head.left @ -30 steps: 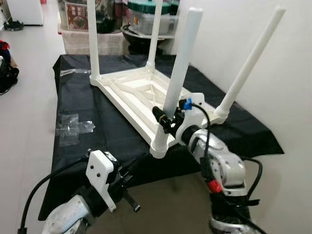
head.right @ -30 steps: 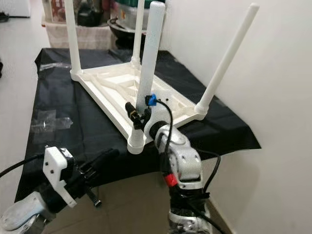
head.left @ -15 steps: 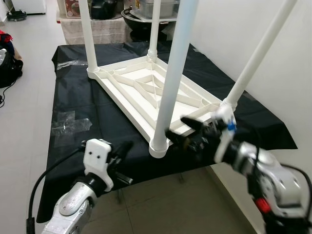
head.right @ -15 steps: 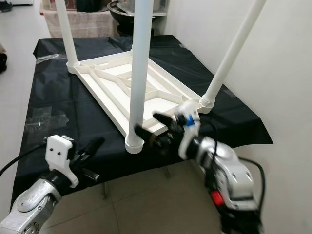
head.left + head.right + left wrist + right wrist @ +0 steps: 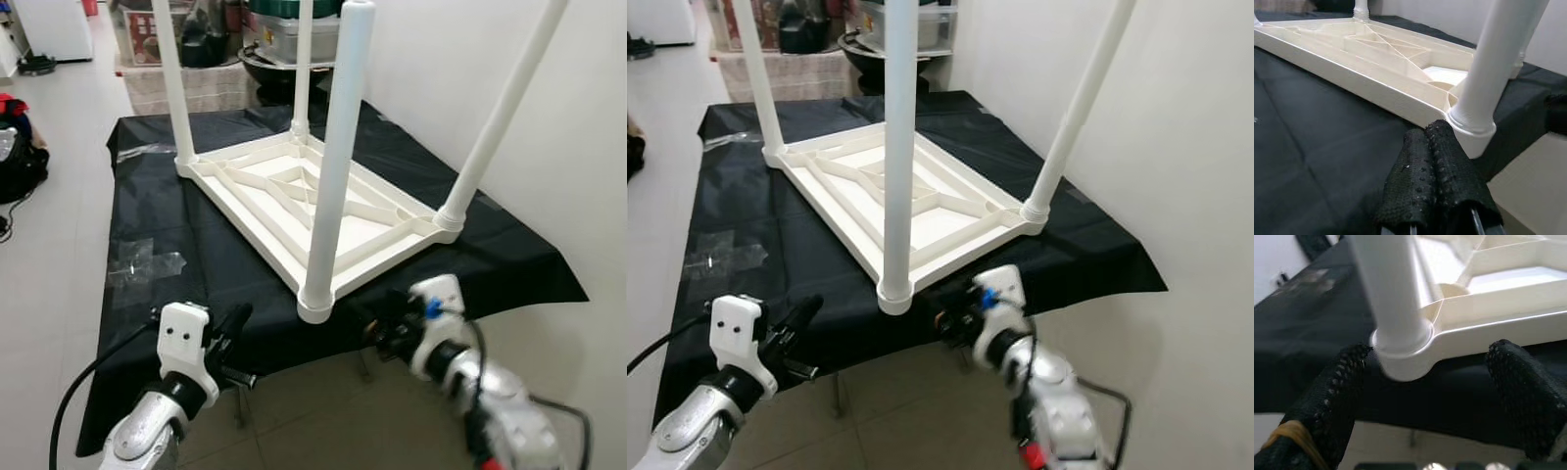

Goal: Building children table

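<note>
On the black-draped table (image 5: pixel 196 245) — white children's table (image 5: pixel 294 201) upside down, legs up. Right gripper (image 5: pixel 1425 382) spread apart at its near corner leg (image 5: pixel 333 166); left gripper (image 5: pixel 1437 181) pressed together, just short of it.

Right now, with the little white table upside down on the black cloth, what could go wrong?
The near corner of the upside-down table sits close to the edge of the black cloth, so a push might slide it off. The nearest leg stands tall and could snag the open right gripper, which hangs just in front of its socket. The left gripper, fingers together, is also close to that corner and could bump it.
</note>
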Controlling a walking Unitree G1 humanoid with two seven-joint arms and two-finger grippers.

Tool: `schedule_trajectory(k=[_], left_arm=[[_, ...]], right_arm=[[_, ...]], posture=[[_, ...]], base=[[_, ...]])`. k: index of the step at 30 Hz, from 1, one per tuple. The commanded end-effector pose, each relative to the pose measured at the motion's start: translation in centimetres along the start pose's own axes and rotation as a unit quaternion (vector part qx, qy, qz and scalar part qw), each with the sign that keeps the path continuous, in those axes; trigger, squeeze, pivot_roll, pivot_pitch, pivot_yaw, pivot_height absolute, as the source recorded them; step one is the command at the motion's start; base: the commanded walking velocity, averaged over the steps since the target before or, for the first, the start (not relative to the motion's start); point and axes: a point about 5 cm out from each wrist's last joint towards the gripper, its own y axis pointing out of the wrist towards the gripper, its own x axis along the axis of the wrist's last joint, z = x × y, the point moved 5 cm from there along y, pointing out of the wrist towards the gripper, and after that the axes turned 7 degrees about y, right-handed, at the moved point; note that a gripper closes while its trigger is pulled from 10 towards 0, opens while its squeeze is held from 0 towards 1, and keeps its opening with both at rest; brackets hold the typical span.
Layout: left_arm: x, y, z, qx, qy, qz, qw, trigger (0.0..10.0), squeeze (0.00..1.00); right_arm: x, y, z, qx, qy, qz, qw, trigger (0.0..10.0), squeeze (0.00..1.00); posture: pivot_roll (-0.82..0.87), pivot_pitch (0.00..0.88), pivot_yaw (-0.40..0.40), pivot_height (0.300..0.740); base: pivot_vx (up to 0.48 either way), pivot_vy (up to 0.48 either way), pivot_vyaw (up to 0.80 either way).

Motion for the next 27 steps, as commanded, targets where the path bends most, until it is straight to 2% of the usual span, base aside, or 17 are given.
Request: schedule_trajectory(k=[1, 3, 6, 9, 20, 27], left_arm=[[-0.3, 0.2, -0.6, -0.008, -0.009, 0.006, 1.000, 10.0, 0.00], [-0.4, 0.9, -0.9, -0.021, -0.009, 0.004, 1.000, 10.0, 0.00], [-0.5, 1.2, -1.0, -0.027, -0.008, 0.003, 1.000, 10.0, 0.00], [-0.6, 2.0, -0.6, -0.030, -0.007, 0.000, 1.000, 10.0, 0.00], [-0.8, 2.3, -0.7, -0.037, -0.007, 0.002, 0.999, 10.0, 0.00], [-0.9, 2.8, -0.5, -0.036, 0.012, 0.006, 0.999, 10.0, 0.00]], right_arm=[[0.6, -0.5, -0.8, -0.015, -0.013, -0.011, 1.000, 10.0, 0.00], [0.8, -0.3, -1.4, -0.015, -0.006, -0.015, 1.000, 10.0, 0.00], [0.8, -0.2, -1.5, -0.015, -0.003, -0.017, 1.000, 10.0, 0.00], [0.7, 0.3, -1.7, -0.024, -0.005, -0.028, 0.999, 10.0, 0.00], [0.8, 0.8, -1.6, -0.030, -0.018, -0.036, 0.999, 10.0, 0.00], [0.2, 1.1, -1.1, -0.006, -0.027, -0.030, 0.999, 10.0, 0.00]], posture=[[-0.06, 0.045, -0.072, 0.740], [-0.07, 0.038, -0.069, 0.740], [-0.07, 0.038, -0.069, 0.740], [-0.08, 0.026, -0.060, 0.740], [-0.07, 0.012, -0.059, 0.740], [-0.08, 0.000, -0.052, 0.740]], base=[[0.000, -0.472, 0.00], [0.000, -0.471, 0.00], [0.000, -0.469, 0.00], [0.000, -0.469, 0.00], [0.000, -0.469, 0.00], [0.000, -0.043, 0.80]])
